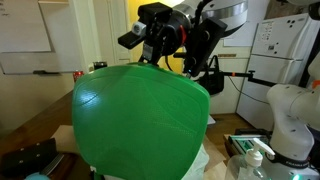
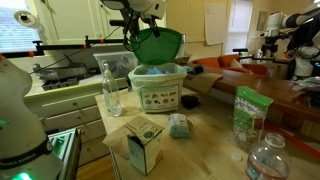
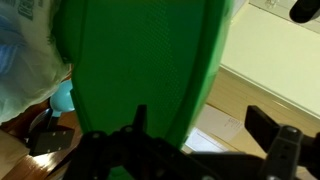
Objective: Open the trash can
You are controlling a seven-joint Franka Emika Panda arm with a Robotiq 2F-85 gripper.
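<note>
On the surface (image 2: 215,140) the trash can (image 2: 158,90) stands centrally, its lid (image 2: 157,45) tilted steeply up. Directly above the lid's raised edge sits the gripper (image 3: 200,145), jaws spread wide with the rim between them, not clamped. A bluish bag (image 2: 155,70) shows inside. Judged: further opening means pushing the lid up and back.

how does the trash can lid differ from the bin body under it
The lid is solid glossy green; the bin body is whitish with green printed marks. The lid is tilted up off the opening; the bin body stands upright on the table. Both belong to one trash can.
</note>
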